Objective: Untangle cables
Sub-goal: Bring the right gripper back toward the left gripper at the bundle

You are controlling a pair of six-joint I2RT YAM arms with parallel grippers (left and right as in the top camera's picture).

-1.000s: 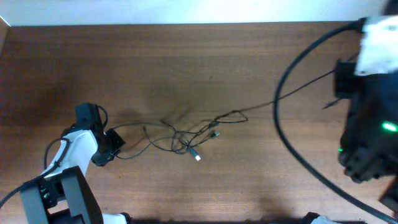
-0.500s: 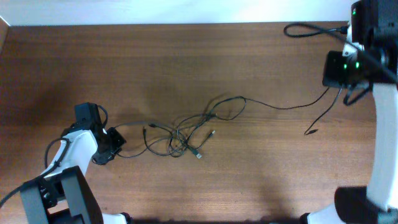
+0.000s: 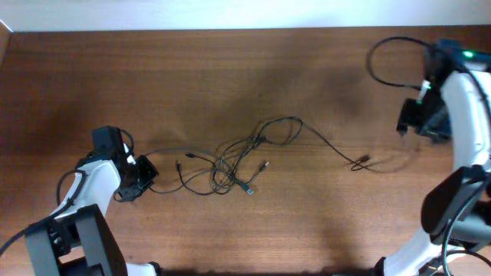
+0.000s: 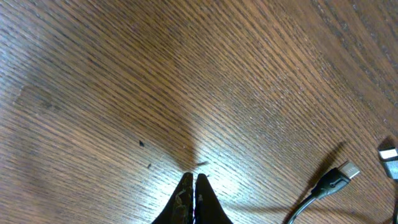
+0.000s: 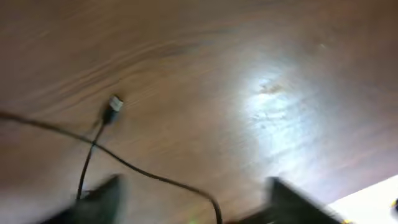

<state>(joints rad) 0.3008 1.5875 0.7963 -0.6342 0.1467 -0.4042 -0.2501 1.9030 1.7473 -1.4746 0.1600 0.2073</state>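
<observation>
While pinching left gripper (image 4: 193, 182) shut by the left edge, holds right gripper (image 3: 413, 123) spread near the right edge, apart from cables (image 3: 224, 165).

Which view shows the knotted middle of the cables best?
Overhead: the whole knot lies unobstructed mid-table. Left wrist catches only plug ends at its edge; right wrist, blurred, shows a free plug on a loose strand, no knot.

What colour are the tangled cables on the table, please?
The cables are black, clearest in the overhead view.
</observation>
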